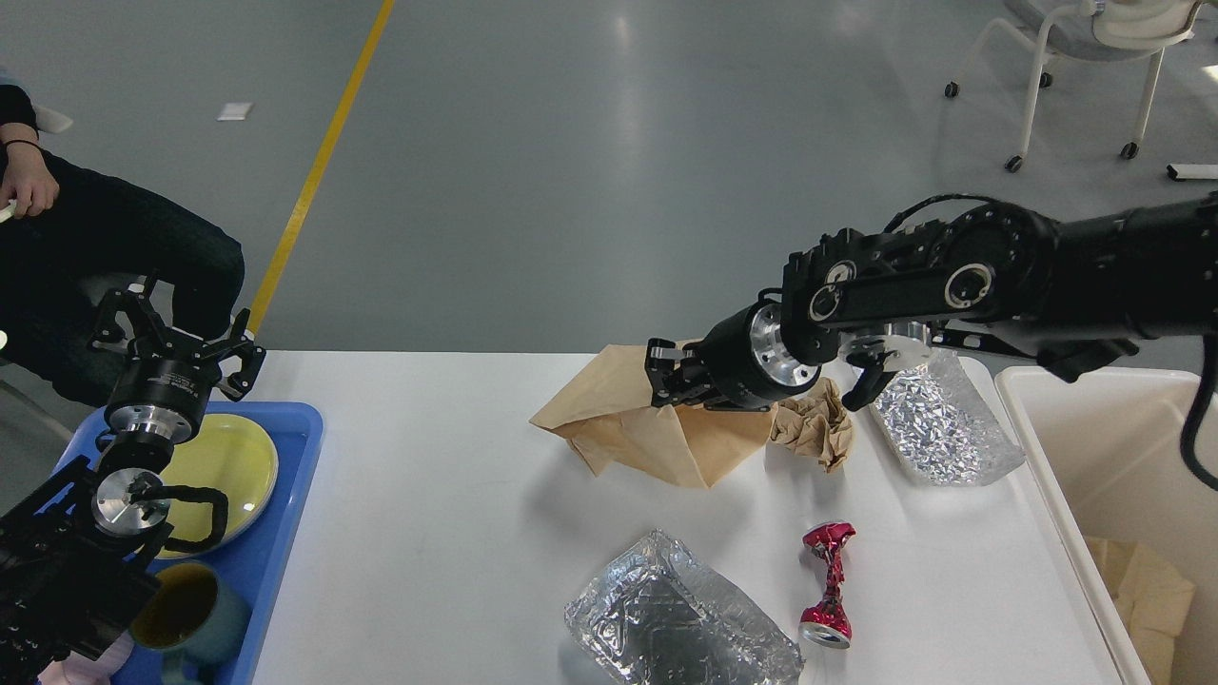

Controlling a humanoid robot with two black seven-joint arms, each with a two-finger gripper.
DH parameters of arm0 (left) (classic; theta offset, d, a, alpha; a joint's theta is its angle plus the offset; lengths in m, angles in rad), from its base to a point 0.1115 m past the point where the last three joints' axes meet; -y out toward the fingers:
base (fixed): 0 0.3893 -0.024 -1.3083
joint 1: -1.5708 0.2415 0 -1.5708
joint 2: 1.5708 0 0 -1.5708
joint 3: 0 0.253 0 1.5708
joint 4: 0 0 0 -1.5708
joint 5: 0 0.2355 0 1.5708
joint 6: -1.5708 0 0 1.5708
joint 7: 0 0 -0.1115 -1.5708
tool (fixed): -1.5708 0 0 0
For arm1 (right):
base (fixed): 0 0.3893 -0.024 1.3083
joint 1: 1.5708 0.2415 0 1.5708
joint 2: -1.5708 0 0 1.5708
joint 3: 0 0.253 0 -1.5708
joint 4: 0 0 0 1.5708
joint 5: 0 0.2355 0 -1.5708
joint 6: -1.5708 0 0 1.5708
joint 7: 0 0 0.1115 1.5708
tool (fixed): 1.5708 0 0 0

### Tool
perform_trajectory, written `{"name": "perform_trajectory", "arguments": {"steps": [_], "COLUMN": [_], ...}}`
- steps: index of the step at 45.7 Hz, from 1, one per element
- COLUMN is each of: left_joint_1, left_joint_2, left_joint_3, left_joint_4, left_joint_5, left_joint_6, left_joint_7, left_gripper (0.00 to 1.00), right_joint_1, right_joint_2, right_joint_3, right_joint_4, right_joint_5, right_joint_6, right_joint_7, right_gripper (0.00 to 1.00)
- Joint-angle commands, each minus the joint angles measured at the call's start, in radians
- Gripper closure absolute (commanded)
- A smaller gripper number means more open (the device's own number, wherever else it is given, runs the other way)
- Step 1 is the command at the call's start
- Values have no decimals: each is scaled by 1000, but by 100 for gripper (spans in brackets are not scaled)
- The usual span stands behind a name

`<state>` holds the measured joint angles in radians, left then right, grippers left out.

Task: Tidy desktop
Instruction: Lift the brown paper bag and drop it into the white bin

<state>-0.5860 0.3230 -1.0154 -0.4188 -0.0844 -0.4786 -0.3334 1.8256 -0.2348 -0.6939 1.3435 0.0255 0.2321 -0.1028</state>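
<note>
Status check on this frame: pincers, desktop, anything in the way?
Right pincer shut on brown paper bag, bag fully lifted. Left pincer open, above the blue tray. Desktop not cleared: two foil trays, crushed red can, crumpled paper.

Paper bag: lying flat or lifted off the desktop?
Lifted: the paper bag hangs crumpled from the right gripper, wholly raised above the desktop.
</note>
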Motion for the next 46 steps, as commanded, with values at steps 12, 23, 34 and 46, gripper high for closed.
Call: {"name": "perform_trajectory", "arguments": {"steps": [12, 23, 34, 46], "left_joint_1": [0, 0, 0, 0], "left_joint_2": [-1, -1, -1, -1], "left_joint_3": [1, 0, 1, 0], "left_joint_4": [0, 0, 0, 0], "left_joint_5": [0, 0, 0, 0], "left_joint_6": [0, 0, 0, 0], "left_joint_7": [-1, 0, 0, 0], "left_gripper": [3, 3, 3, 3], "right_joint_1": [284, 193, -89, -454], "right_joint_2": [-250, -316, -460, -561], "right_joint_3": [25, -120, -217, -187], "right_joint_4": [3, -101, -361, -595], "right_joint_5": [11, 7, 8, 14], "right_joint_6": [210, 171, 89, 7], "right_joint_7": [0, -3, -3, 0], "right_gripper": [100, 100, 100, 100]}}
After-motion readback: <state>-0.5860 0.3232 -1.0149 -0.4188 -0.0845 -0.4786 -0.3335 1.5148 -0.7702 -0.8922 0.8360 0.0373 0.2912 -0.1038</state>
